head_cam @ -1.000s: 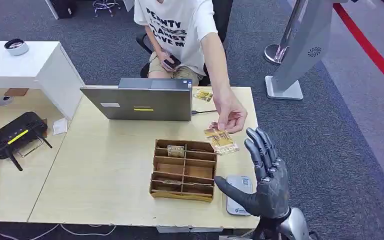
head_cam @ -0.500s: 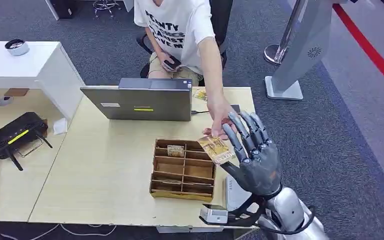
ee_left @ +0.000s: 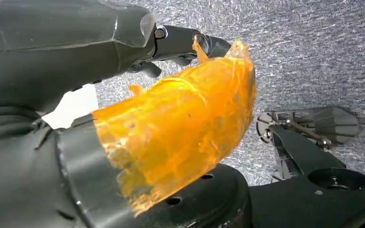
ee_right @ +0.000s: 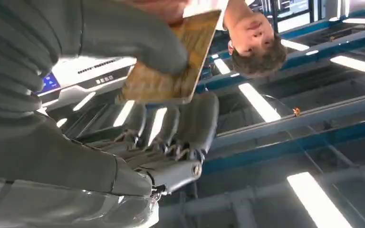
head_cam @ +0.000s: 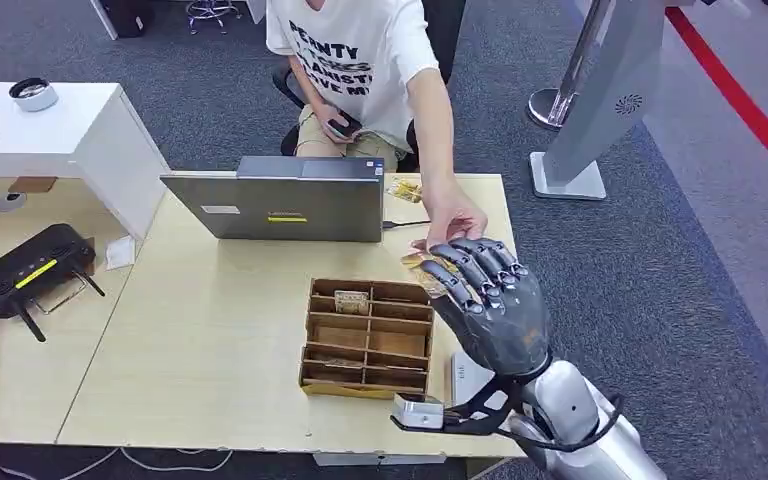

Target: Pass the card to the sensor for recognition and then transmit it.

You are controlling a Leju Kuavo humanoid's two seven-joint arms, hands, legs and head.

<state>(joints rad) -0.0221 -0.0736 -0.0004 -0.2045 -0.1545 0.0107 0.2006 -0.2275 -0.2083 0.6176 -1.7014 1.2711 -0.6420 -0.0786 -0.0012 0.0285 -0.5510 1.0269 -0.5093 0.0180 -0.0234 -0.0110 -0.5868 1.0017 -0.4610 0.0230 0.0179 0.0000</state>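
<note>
Card (head_cam: 422, 267) sat above the table's far right part, over the tray's (head_cam: 368, 340) far right corner, its long axis running across the right hand's (head_cam: 487, 300) fingers. That hand was closing around it, thumb not yet against fingers; a person's hand (head_cam: 455, 220) touched its far edge. Left hand (ee_left: 76, 71) hung by the floor, grip unclear; the reader (head_cam: 468, 378) lay near the table's near right edge, just beneath the right hand.

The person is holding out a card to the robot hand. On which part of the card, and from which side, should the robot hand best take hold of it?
Take the card by the free half that sticks out toward the robot, away from the person's hand pinching its far edge. The card is thin and flat, so the right robot hand should come from the robot's side, thumb on one face and fingers on the other.
</note>
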